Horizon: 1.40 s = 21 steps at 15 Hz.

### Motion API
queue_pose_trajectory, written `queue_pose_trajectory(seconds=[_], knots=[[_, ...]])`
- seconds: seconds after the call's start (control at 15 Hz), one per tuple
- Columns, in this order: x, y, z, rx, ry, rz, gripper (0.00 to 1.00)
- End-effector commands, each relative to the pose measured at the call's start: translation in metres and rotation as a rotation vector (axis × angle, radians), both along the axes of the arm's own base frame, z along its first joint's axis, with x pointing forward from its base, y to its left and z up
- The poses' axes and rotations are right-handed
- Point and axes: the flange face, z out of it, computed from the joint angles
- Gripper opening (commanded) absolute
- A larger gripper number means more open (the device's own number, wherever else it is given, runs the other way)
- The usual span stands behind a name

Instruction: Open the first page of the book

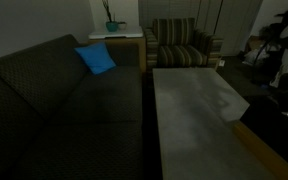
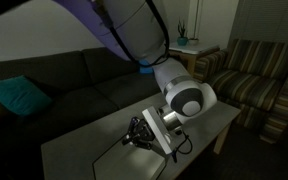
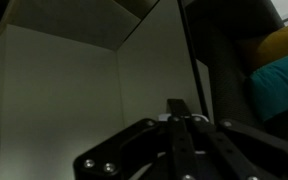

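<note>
In the wrist view the book (image 3: 54, 100) lies open, its pale grey-white sheets filling the frame. The first page (image 3: 154, 70) stands up at an angle from a crease. My gripper (image 3: 184, 112) has its fingers pressed together, with a pale edge of that page at their tips. In an exterior view the gripper (image 2: 139, 135) hangs low over the grey tabletop (image 2: 84, 150), where the book shows as a pale shape with thin dark edges. A yellowish-tan strip (image 1: 264, 150), perhaps the cover, shows at the table's near corner.
A dark sofa with a teal cushion (image 1: 96, 58) (image 2: 19, 97) runs along the table (image 1: 189, 110). A striped armchair (image 1: 179, 45) (image 2: 254, 70) stands at the far end. The cushion also shows in the wrist view (image 3: 279, 85).
</note>
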Motion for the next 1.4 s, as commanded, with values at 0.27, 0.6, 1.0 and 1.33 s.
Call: queue_pose_trajectory(seconds=[0.27,0.6,1.0,1.33], knots=[[0.002,0.074,-0.01,-0.011,0.047,0.111,0.0],[0.004,0.12,-0.022,-0.089,0.021,0.182,0.0],[-0.008,0.133,-0.057,-0.28,-0.055,0.218,0.0],[-0.007,0.13,-0.064,-0.383,-0.071,0.238,0.0]])
